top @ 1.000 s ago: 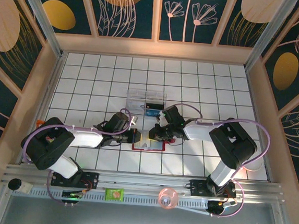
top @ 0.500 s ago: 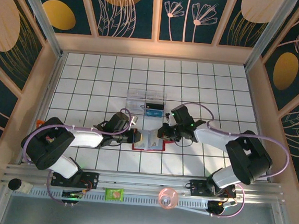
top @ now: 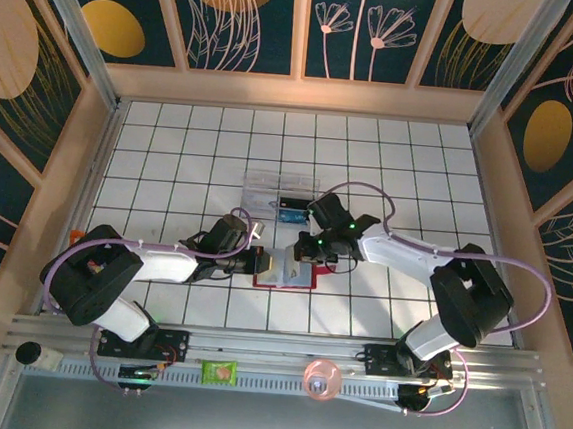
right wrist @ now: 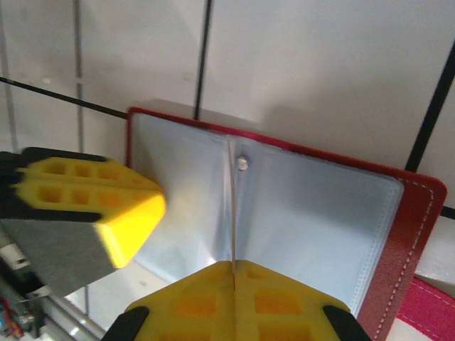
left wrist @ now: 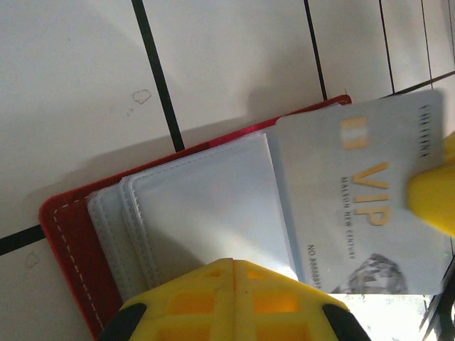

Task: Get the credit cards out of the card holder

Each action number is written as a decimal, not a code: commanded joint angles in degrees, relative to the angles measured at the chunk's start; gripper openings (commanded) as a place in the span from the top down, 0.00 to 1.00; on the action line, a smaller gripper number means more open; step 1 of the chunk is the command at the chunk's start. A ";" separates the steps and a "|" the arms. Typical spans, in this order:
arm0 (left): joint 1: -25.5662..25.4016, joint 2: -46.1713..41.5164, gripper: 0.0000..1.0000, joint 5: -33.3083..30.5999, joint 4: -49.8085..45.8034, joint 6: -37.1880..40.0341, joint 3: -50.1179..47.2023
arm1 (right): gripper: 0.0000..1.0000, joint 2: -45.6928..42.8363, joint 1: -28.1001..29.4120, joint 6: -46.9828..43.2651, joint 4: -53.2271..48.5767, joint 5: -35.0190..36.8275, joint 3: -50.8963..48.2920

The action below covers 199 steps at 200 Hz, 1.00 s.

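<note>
Step in hand: drawing card out. My right gripper point(right wrist: 233, 295) clenched on VIP card point(left wrist: 359, 213). My left gripper point(left wrist: 233, 298) clamped on sleeve edge, pinning open card holder point(top: 283, 274) at lower centre of top view. Next, I judge: pull card clear, keep holder pinned.

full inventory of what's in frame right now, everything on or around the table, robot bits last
card holder: 1, red, lying open at the table's near centre
plastic sleeves: several, grey-blue clear, inside the card holder
card: 1, silver with gold VIP lettering, over one side of the holder, corner past its red edge
clear box: 1, transparent, just beyond the holder
small item: 1, dark blue, at the box's near side; too small to identify
packet: 1, green, on the front rail
round object: 1, translucent pink, on the front rail
table: 1, white tiles, black lines
left gripper: 1, yellow fingers, shut, tip at the sleeves
right gripper: 1, yellow fingers, shut on the card
</note>
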 commanded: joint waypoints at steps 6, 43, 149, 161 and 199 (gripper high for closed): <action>-0.30 0.49 1.00 -0.48 -2.87 1.45 0.48 | 1.00 2.20 1.34 -0.59 -1.71 2.81 0.65; -0.35 0.68 1.00 -0.16 -2.59 1.42 0.65 | 0.93 2.24 1.59 0.51 2.66 -0.32 -1.07; -0.36 1.12 1.00 -0.02 -3.07 1.98 1.36 | 1.00 -2.10 -0.81 -2.89 0.62 1.81 -0.01; -0.36 1.16 1.00 0.00 -3.08 2.06 1.45 | 1.00 -4.30 -1.41 -4.14 -0.05 2.41 0.62; -0.34 -0.01 1.00 -0.51 -4.50 2.54 2.90 | 1.00 -9.01 -2.76 -11.25 -1.75 4.37 4.29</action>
